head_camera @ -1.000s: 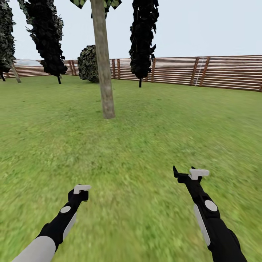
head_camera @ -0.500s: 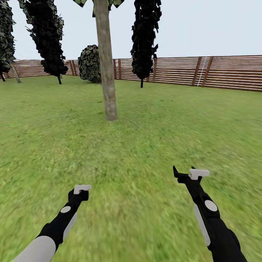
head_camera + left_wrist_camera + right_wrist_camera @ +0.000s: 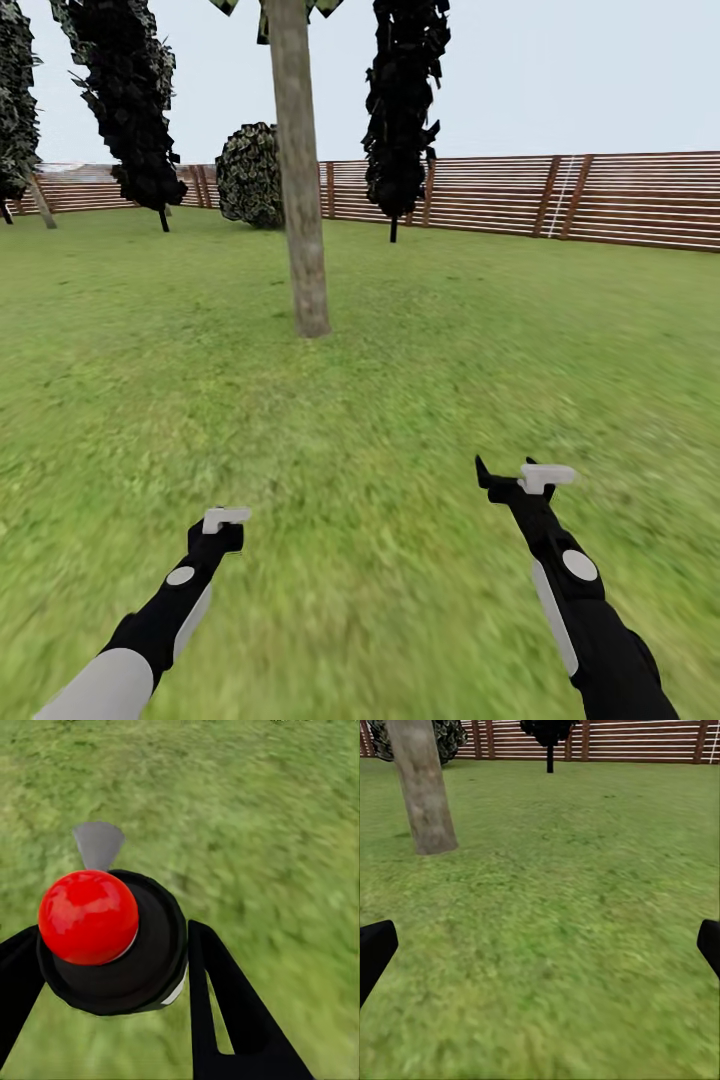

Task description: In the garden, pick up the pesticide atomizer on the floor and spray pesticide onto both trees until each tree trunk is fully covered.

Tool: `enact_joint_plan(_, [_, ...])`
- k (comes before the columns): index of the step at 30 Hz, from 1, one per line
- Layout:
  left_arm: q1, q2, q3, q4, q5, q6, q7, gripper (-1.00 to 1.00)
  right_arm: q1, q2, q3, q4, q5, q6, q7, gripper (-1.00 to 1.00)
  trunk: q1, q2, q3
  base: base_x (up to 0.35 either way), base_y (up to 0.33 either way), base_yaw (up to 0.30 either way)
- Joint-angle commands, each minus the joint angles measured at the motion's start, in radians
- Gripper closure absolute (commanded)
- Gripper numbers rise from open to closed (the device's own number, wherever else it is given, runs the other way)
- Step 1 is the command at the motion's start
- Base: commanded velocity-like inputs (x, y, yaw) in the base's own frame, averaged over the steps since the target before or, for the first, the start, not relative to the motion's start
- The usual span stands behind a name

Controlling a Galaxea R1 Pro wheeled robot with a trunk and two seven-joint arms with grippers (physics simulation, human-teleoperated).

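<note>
The scene was lit evenly and brightly, as by flat daylight; no cast shadows were seen on the grass (image 3: pixel 400 330); the near grass was smeared and soft in all views; a glossy highlight was shown on the red ball (image 3: pixel 88 916); the fence (image 3: pixel 620 200) was rendered sharply.

1. No legible text, label, brand, number or sign is presented on any surface.
2. No marking can be read on the pesticide atomizer (image 3: pixel 112 945).
</note>
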Motion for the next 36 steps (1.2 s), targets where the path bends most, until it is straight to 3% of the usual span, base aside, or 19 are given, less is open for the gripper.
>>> enact_joint_plan(1, [0.0, 0.0, 0.0, 0.0, 0.0, 0.0, 0.0, 1.0, 0.0, 0.0, 0.0, 0.0, 0.0, 0.0, 0.0, -1.0, 0.0, 0.0, 0.0, 0.289, 0.194, 0.0])
enact_joint_plan(36, [0.0, 0.0, 0.0, 0.001, 0.0, 0.001, 0.0, 1.0, 0.0, -0.001, 0.0, 0.0, 0.0, 0.0, 0.0, -1.0, 0.0, 0.0, 0.0, 0.29, 0.193, 0.0])
